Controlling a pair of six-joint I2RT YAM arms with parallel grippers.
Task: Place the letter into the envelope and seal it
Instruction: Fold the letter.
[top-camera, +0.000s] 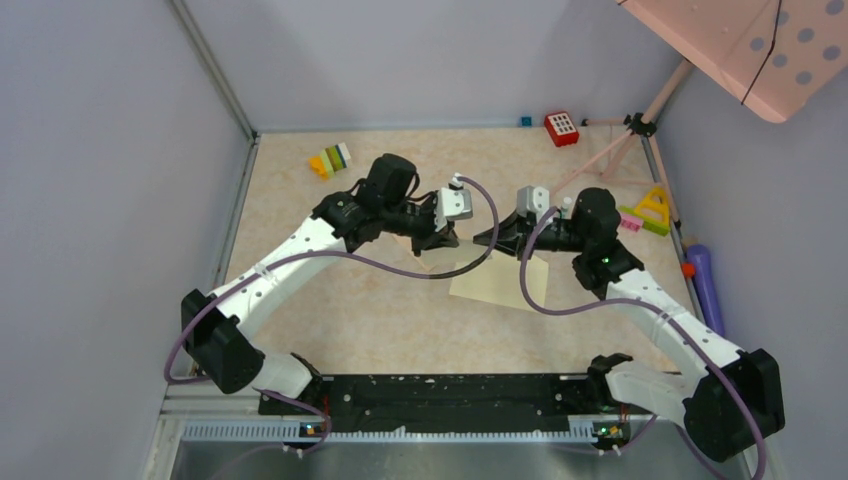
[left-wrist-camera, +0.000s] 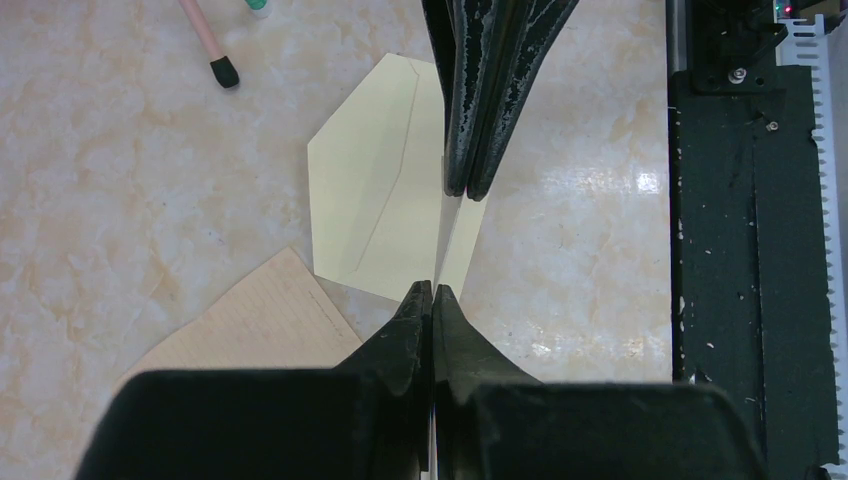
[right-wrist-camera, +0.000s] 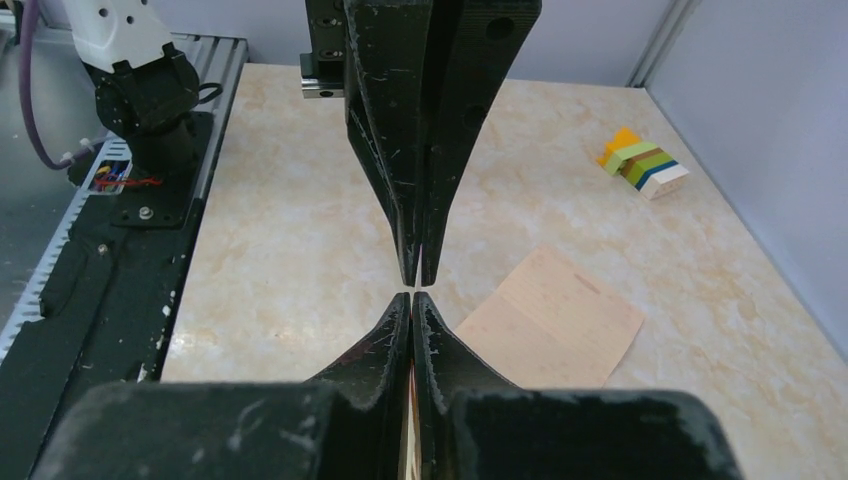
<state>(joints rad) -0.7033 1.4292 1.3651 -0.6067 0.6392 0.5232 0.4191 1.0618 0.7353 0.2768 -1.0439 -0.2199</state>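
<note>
My left tool (left-wrist-camera: 433, 288) is clenched, its two fingers pressed flat together, and my right tool (right-wrist-camera: 412, 295) is clenched the same way. The two tips meet nose to nose, almost touching, at the centre of the overhead view. A thin sheet (left-wrist-camera: 440, 240), seen edge-on as a pale line, runs from one tip to the other. A tan sliver of it shows between my right fingers, so both tools pinch it above the table (left-wrist-camera: 120, 180). Below them the envelope (left-wrist-camera: 370, 190) lies flat with its pointed flap open, centre of the left wrist view. A tan lined page (left-wrist-camera: 250, 320) lies beside it, lower left.
</note>
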